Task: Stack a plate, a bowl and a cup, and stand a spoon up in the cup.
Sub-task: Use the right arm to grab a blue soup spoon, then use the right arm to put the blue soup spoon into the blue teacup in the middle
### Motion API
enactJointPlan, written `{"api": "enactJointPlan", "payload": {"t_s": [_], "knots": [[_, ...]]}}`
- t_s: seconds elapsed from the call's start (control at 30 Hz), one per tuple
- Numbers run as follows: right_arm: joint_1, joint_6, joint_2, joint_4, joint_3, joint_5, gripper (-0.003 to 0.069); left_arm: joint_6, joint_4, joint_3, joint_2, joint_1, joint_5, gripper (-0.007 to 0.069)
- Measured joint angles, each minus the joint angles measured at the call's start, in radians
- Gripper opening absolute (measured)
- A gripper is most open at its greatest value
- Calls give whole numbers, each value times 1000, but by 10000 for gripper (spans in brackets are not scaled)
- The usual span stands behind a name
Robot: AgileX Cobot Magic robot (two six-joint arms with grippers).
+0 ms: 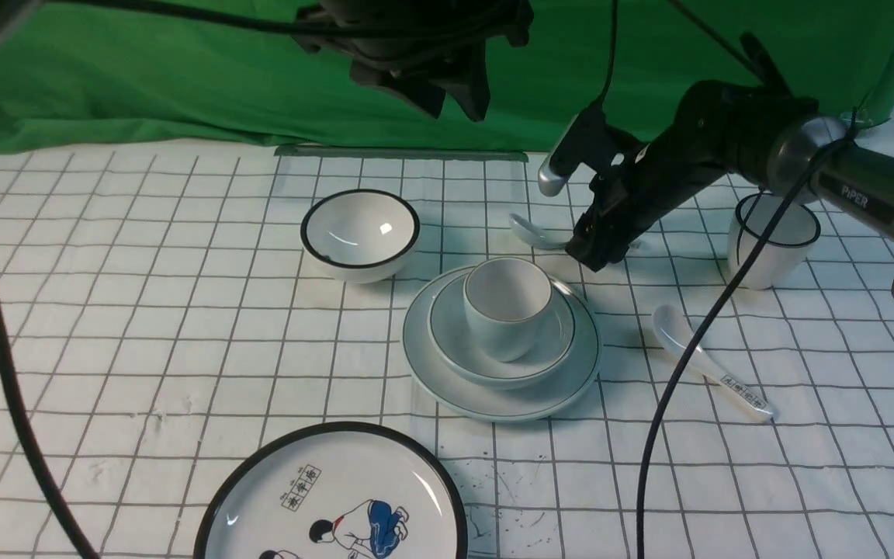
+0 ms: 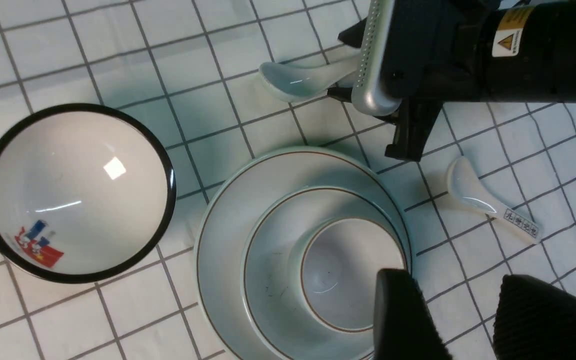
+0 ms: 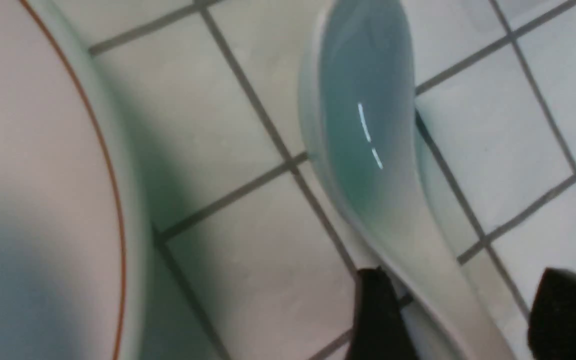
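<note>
The pale grey-green plate (image 1: 503, 392) lies mid-table with the bowl (image 1: 493, 365) on it and the cup (image 1: 507, 307) upright in the bowl. From the left wrist view the cup (image 2: 348, 275) is empty. The plain spoon (image 1: 532, 230) lies on the cloth just behind the plate. My right gripper (image 1: 598, 248) is down over its handle. In the right wrist view the spoon (image 3: 368, 140) runs between the fingers (image 3: 378, 320); the gripper (image 3: 468, 320) is open, with a gap still showing beside the handle. My left gripper (image 2: 460, 315) hangs high above the stack, open and empty.
A black-rimmed white bowl (image 1: 360, 233) stands back left and a black-rimmed white cup (image 1: 774, 239) at the right. A spoon with printed characters (image 1: 707, 361) lies right of the stack. A cartoon plate (image 1: 330, 497) sits at the front edge. A cable (image 1: 687, 349) hangs across the right side.
</note>
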Motion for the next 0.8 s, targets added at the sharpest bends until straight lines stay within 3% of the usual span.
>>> {"api": "enactJointPlan", "payload": {"t_s": [0.07, 0.13, 0.17, 0.37, 0.43, 0.57, 0.8], "knots": [[0, 1, 1, 1, 0, 0, 306, 0, -3, 0, -7, 0, 0, 267], [0, 11, 2, 2, 0, 9, 128, 0, -14, 0, -19, 0, 2, 267], [0, 16, 2, 2, -1, 14, 92, 0, -18, 0, -21, 0, 2, 266], [0, 111, -42, -12, -36, 201, 80, 0, -31, 0, -59, 0, 4, 266], [0, 208, -111, -12, -66, 371, 80, 0, -32, 0, -89, 0, 4, 265], [0, 310, -243, -11, -76, 548, 80, 14, -13, 0, -149, 0, 5, 244], [39, 458, -545, 0, 93, 553, 80, 44, 19, 104, -335, 0, 1, 156]]}}
